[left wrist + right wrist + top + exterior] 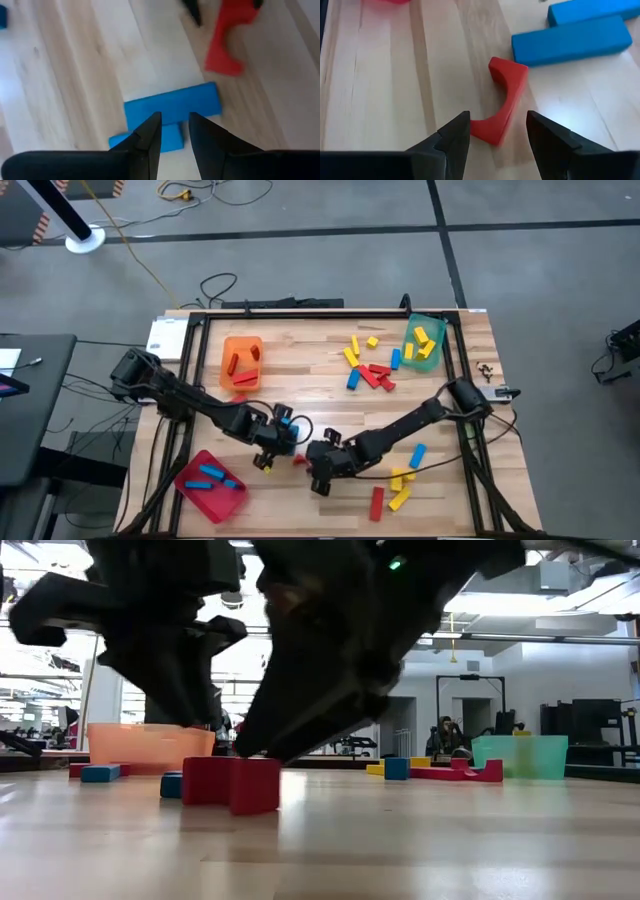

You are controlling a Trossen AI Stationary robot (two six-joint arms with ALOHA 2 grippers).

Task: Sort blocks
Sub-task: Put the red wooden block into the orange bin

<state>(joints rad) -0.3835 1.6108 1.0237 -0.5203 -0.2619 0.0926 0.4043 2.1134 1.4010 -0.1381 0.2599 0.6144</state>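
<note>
Red plastic tray [212,492] sat at the desk's near-left corner with blue bar blocks [208,474] inside; orange tray [241,364] farther back held red blocks [240,360].

Left pincer [174,131] hovered near desk centre over two flat blue wooden bars [172,106], one overlapping the other. Fingers were nearly clenched with only a thin gap, grasping nothing. My read: too narrow to straddle a bar. It should spread first, line up across the short side of the top bar, then drop straight so the lower bar isn't dragged.

Right pincer [495,131] sat just right of it, released, jaws apart either side of a red arch-shaped block [504,97] lying on the desk, not yet gripped. Best to centre on the arch's flat faces, not the curve, or it may squirt out.

Both pincers were crowded together; I'd sequence them to avoid a clash.

Far right: loose mix of yellow, red and blue blocks [366,366] beside the green tray [423,344]; more blocks [400,485] near-right.
</note>
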